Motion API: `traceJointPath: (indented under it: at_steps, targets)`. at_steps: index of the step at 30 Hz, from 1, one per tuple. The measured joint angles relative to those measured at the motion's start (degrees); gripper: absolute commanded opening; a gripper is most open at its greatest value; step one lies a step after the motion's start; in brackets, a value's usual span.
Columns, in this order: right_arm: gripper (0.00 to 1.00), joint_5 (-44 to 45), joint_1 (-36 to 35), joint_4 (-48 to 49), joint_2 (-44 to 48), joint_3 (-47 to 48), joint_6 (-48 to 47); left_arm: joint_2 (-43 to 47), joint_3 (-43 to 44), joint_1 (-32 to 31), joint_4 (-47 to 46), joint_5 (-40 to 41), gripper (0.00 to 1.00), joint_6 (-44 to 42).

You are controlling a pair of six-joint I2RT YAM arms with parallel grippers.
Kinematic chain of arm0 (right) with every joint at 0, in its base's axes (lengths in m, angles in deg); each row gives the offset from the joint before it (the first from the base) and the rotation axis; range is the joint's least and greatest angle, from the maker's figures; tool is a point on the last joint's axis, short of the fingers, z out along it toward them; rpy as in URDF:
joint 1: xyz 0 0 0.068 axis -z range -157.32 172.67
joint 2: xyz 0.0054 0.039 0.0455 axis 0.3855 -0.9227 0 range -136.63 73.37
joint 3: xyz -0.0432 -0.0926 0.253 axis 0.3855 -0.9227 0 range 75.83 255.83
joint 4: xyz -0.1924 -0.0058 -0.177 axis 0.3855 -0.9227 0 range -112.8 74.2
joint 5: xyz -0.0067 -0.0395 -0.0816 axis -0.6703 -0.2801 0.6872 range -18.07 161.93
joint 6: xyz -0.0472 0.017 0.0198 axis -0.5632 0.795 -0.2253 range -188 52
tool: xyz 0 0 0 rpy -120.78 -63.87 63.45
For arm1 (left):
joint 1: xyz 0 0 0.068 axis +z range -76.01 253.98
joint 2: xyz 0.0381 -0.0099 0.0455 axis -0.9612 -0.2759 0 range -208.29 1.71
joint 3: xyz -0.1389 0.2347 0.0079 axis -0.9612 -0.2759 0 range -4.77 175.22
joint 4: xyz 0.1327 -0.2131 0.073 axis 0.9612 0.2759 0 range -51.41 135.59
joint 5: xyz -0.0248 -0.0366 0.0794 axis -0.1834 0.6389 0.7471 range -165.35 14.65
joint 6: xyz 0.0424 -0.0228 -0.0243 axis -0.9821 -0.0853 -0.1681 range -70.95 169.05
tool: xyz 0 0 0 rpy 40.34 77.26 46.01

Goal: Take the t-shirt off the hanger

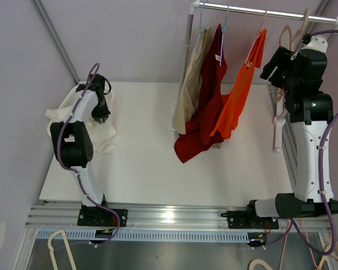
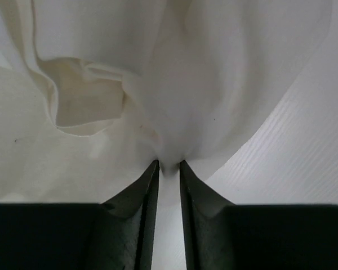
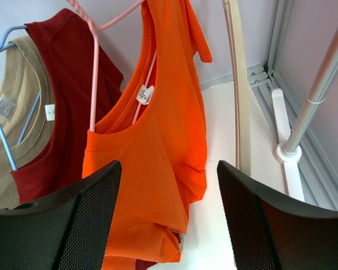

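An orange t-shirt [image 1: 236, 101] [image 3: 158, 169] hangs on a pink hanger [image 3: 93, 73] from the rail [image 1: 259, 8] at the back right. My right gripper [image 1: 268, 72] [image 3: 168, 164] is open, up beside the rail. It faces the shirt's collar from a short way off, and nothing lies between its fingers. At the table's far left, my left gripper [image 1: 101, 115] [image 2: 169, 163] points down into a crumpled white t-shirt [image 1: 104, 138] [image 2: 186, 84]. Its jaws stand narrow, with a fold of that cloth pinched at the tips.
A dark red t-shirt [image 1: 205, 112] [image 3: 62, 112] and a beige one [image 1: 188, 95] [image 3: 5, 112] hang left of the orange one. A white basket [image 1: 70, 98] sits at the far left. Bare hangers [image 1: 293, 34] [image 3: 236, 84] and the rack post [image 3: 321, 84] are on the right.
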Motion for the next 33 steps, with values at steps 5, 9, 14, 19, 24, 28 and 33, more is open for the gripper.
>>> traceJointPath:
  at_steps: [5, 9, 14, 19, 24, 28, 33]
  targets:
    - [0.74, -0.57, 0.00, 0.31, 0.00, -0.04, 0.00, 0.00, 0.00, 0.02, -0.17, 0.02, 0.05, -0.07]
    - [0.74, -1.01, 0.00, 0.42, 0.00, -0.31, 0.00, 0.00, 0.00, 0.04, -0.17, -0.24, 0.01, -0.09]
    - [0.74, -3.45, 0.00, 1.62, 0.02, -0.79, 0.00, 1.92, 0.00, 0.09, -0.04, -1.53, 0.01, -0.02]
    - [0.75, -6.10, -0.15, 3.58, -0.68, -1.14, 0.02, 9.77, 1.88, 0.63, 0.74, -5.29, 0.01, 0.44]
    - [0.76, -6.08, -0.26, 4.44, -2.99, -0.46, -0.09, 12.00, 18.12, 1.27, 2.60, -8.87, 0.02, 0.61]
    - [0.76, -6.56, -0.28, 5.40, -5.55, 0.04, -0.11, 13.90, 27.82, 2.95, 1.86, -10.25, 0.02, 2.47]
    - [0.76, -7.37, -1.05, 6.91, -6.97, 0.07, -0.09, 17.70, 29.40, 9.51, -0.13, -8.87, 0.03, 5.60]
